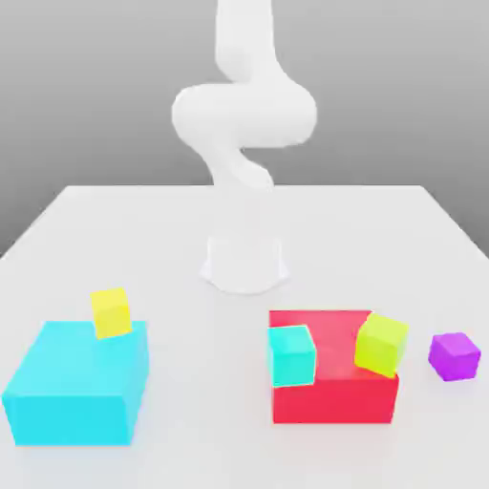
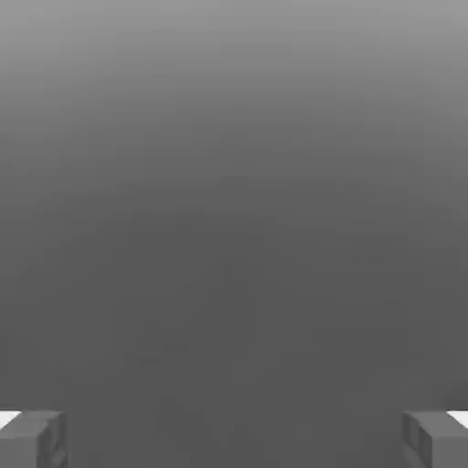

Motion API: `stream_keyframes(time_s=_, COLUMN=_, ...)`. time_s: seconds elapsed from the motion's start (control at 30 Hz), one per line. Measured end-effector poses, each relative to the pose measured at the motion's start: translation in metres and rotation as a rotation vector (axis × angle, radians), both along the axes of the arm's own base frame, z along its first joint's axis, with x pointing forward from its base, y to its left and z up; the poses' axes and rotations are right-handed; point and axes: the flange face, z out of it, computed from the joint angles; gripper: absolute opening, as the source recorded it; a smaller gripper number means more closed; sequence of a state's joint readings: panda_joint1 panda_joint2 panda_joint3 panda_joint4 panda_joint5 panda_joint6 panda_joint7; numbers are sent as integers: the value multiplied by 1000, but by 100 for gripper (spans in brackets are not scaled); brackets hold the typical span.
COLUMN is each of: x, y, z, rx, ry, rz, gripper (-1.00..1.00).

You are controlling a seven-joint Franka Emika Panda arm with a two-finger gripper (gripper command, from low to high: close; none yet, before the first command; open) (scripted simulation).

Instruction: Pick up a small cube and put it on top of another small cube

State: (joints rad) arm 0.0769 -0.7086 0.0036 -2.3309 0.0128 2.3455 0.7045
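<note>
While nothing is gripped, purple cube [image 1: 454,355] is seen resting on table [image 1: 115,229] at exterior view's right, apart from red block [image 1: 334,393]. Cyan cube [image 1: 291,355] & yellow-green cube [image 1: 382,344] are perched on red block, latter tilted at its edge nearest purple cube. Yellow cube [image 1: 112,312] is set on cyan block [image 1: 72,396] at exterior view's left. Gripper [image 2: 234,439] fingers [image 2: 32,439] are spread wide, w/ nothing between them. Arm [image 1: 244,115] is raised behind blocks.
</note>
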Motion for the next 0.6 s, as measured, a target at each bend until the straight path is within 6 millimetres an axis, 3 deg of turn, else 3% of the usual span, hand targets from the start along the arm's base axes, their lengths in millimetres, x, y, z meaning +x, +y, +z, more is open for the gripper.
stream_keyframes(time_s=0.13, x=38, y=62, z=-78, rx=-100, ry=112, rz=253, gripper=0)
stream_keyframes(time_s=0.3, x=49, y=143, z=-179, rx=-226, ry=230, rz=567, gripper=0)
stream_keyframes(time_s=0.47, x=24, y=217, z=-283, rx=-358, ry=335, rz=888, gripper=0)
stream_keyframes(time_s=0.6, x=-24, y=270, z=-365, rx=-471, ry=406, rz=1168, gripper=0)
